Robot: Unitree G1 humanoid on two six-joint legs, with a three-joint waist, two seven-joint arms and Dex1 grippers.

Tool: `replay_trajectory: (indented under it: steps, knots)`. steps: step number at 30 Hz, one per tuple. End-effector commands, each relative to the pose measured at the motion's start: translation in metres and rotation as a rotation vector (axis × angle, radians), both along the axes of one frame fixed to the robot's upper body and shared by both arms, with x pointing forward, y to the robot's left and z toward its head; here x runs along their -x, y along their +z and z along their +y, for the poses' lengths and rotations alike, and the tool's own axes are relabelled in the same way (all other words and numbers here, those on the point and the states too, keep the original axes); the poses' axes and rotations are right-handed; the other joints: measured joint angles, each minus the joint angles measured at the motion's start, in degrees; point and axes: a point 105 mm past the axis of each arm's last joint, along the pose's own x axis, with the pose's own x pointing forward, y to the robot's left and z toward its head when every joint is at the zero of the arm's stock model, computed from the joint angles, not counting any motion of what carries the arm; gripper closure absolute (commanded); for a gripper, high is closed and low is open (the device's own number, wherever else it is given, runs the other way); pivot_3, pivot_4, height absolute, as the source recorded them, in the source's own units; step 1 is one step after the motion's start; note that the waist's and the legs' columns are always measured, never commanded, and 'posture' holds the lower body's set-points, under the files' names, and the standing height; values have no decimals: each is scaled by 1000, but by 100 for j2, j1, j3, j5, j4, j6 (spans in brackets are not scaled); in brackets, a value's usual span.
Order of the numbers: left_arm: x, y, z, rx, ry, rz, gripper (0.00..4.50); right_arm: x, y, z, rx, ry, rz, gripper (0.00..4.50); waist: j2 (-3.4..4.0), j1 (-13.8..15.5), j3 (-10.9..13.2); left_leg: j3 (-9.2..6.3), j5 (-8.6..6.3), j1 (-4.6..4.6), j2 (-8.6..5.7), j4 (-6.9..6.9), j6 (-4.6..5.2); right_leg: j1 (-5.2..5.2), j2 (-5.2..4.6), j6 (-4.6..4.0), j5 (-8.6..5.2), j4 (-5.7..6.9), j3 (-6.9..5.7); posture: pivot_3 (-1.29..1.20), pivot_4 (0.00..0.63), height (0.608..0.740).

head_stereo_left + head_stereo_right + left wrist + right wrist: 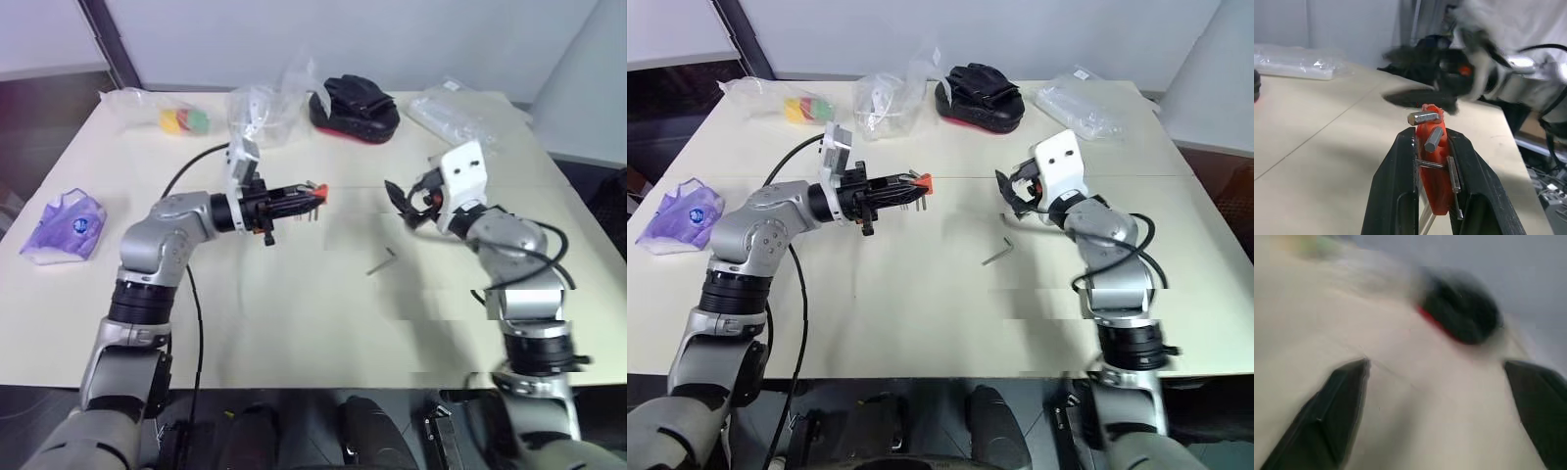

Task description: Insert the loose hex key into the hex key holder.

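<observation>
From the head views, the hex key holder (312,195) is seen clamped in the left gripper (306,199) above the table (294,313); the loose hex key (381,262) lies flat (untouched) below the right gripper (404,204). In the right wrist view, its fingers (1327,421) are spread wide, empty.

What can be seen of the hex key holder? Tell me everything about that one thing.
The hex key holder is a small orange-red block, plastic by its look, with several short grey metal keys sticking out of it, some with cut hexagonal ends facing the wrist camera. It is held off the table, clamped between the two black fingers of the left gripper, whose jaws are shut on its sides. It points level toward the right gripper. Nothing else touches it.
</observation>
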Motion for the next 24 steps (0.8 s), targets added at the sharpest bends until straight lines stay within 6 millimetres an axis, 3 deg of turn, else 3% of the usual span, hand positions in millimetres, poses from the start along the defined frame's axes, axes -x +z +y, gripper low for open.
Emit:
replay_trajectory:
  steps: [1, 4, 9, 24]
  knots:
    - [3, 9, 5, 3, 12, -48, 4291, 14, -8, -3, -96, -62, 196, 34, 2, 17, 0, 1, 0, 0, -1, -1, 0, -1, 0, 0, 0, 0, 0, 0, 150, 740]
    - [4, 8, 7, -3, 18, -42, 4291, 21, -24, 4, -143, -65, 325, 34, 2, 17, 0, 2, 0, -4, -5, -2, 1, -2, -2, 0, 0, -5, 0, 0, 150, 740]
    - [5, 7, 8, -9, 22, -35, 4291, 25, -40, 9, -118, -62, 378, 34, 1, -14, 0, 9, -1, -4, -8, -5, 2, -2, -1, 0, 0, -8, -1, 0, 150, 740]
    - [7, 5, 7, -23, 26, -30, 4291, 34, -66, 15, 33, -10, 492, 34, 1, -21, 0, 9, -1, -5, -5, -7, 2, -2, 3, 1, -1, -13, 0, 0, 150, 740]
